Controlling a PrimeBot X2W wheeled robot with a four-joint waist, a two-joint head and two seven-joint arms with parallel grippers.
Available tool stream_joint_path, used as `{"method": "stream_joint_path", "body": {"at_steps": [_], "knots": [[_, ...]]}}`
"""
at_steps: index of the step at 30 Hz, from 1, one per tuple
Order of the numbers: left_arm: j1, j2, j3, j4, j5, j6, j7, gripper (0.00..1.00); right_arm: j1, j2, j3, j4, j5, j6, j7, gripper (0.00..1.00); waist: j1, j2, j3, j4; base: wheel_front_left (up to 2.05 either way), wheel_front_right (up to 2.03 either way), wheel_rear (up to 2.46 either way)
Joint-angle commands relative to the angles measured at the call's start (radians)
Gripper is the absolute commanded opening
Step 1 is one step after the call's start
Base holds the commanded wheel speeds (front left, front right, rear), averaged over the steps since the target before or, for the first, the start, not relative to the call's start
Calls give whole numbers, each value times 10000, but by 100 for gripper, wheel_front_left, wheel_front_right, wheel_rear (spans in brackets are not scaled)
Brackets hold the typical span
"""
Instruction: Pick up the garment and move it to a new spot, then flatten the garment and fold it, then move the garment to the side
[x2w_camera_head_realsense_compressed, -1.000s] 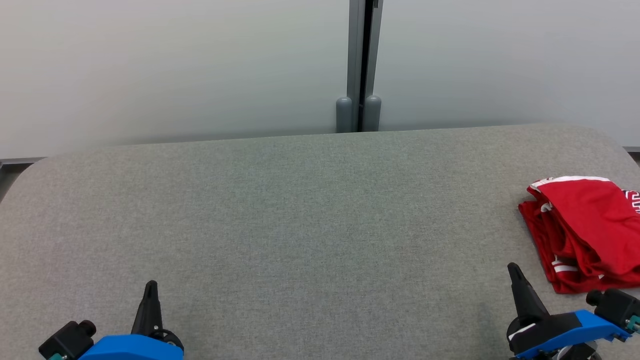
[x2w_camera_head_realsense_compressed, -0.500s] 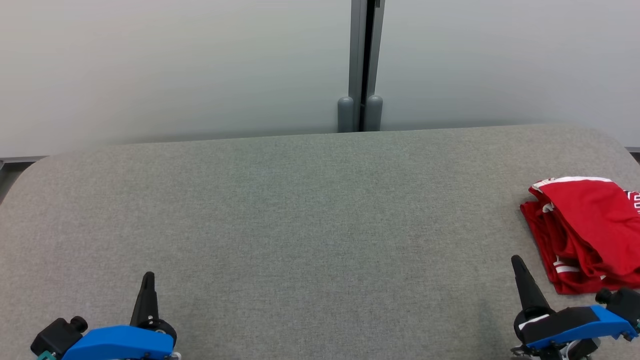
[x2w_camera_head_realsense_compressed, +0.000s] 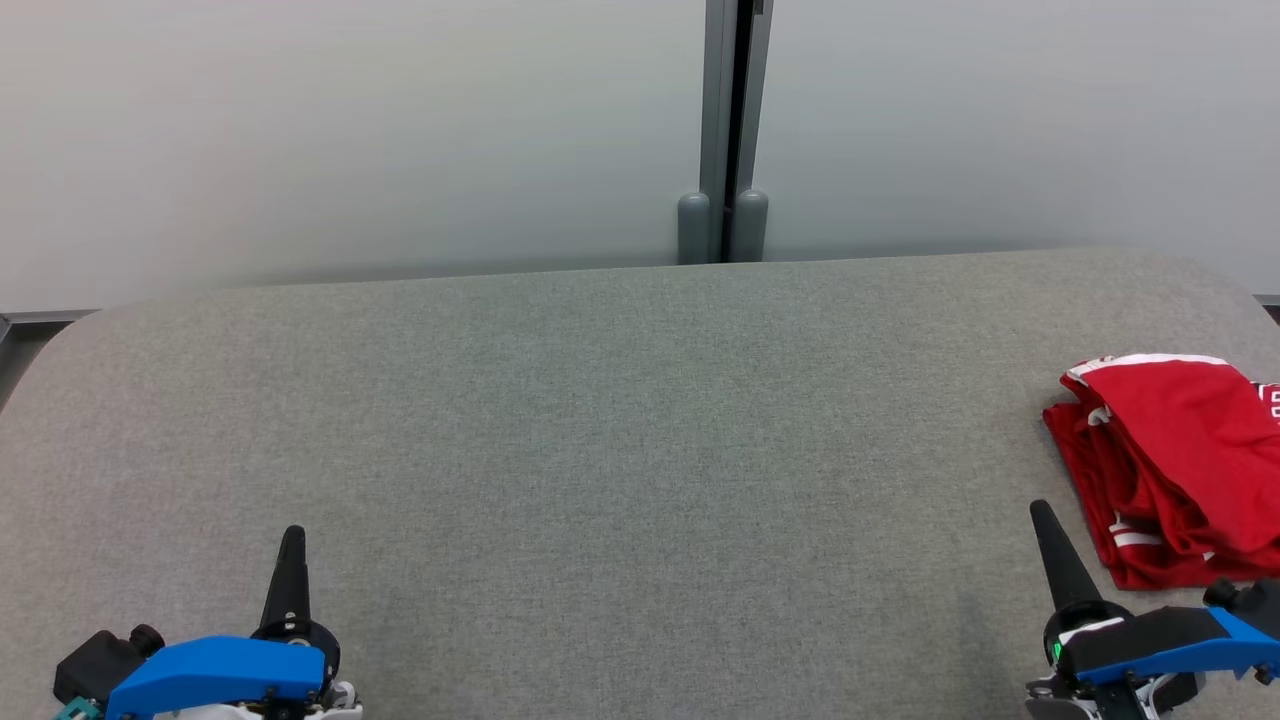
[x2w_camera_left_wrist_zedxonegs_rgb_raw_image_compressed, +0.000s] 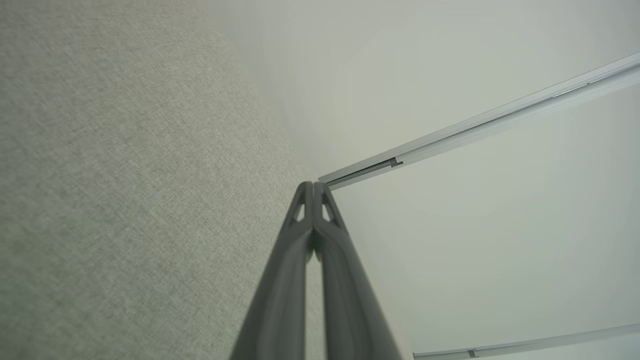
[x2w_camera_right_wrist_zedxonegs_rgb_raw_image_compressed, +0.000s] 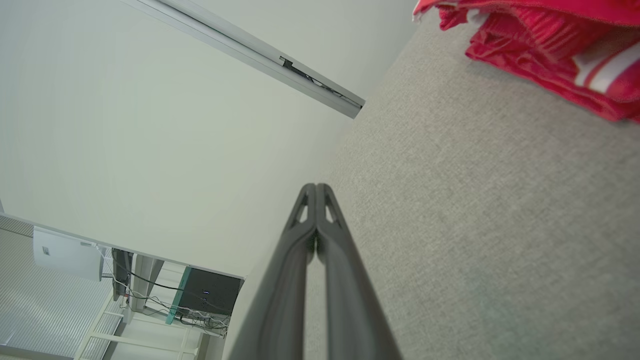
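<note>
The red garment (x2w_camera_head_realsense_compressed: 1180, 450), trimmed in white, is lying in a folded, slightly rumpled bundle at the right edge of the bench (x2w_camera_head_realsense_compressed: 620, 430), about midway between the far and near edges, and part of it is running out past the right side of the head view. The bench, covered in grey woven fabric with rounded far corners, is standing against a pale wall (x2w_camera_head_realsense_compressed: 350, 130) whose two panels are meeting at a grey vertical joint (x2w_camera_head_realsense_compressed: 735, 120) behind the middle of the far edge. The left gripper (x2w_camera_head_realsense_compressed: 292, 538) is sitting by the near edge toward the left corner, its fingers pointing at the far edge and pressing together tip to tip, clenched on nothing. The right gripper (x2w_camera_head_realsense_compressed: 1040, 512) is sitting by the near edge toward the right corner, just beside the garment's near left corner but apart from it, its fingers likewise clenched with nothing between them. In the right wrist view a strip of bare grey fabric is separating the closed fingertips from the red cloth. Neither gripper is touching the bench.
</note>
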Motion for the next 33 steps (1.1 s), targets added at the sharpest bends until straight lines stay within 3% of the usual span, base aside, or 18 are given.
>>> {"method": "stream_joint_path", "body": {"at_steps": [1, 33], "knots": [[-240, 18, 80, -147, -188, -59, 65, 0, -265, -5, -47, -136, 236, 5, 40, 0, 0, 0, 1, 3, 0, 0, 0], [-513, -236, 609, -444, -2606, -201, 820, 0, -405, 9, -198, -226, 3095, 6, 374, 0, 0, 0, 22, 85, 0, 0, 0]]}}
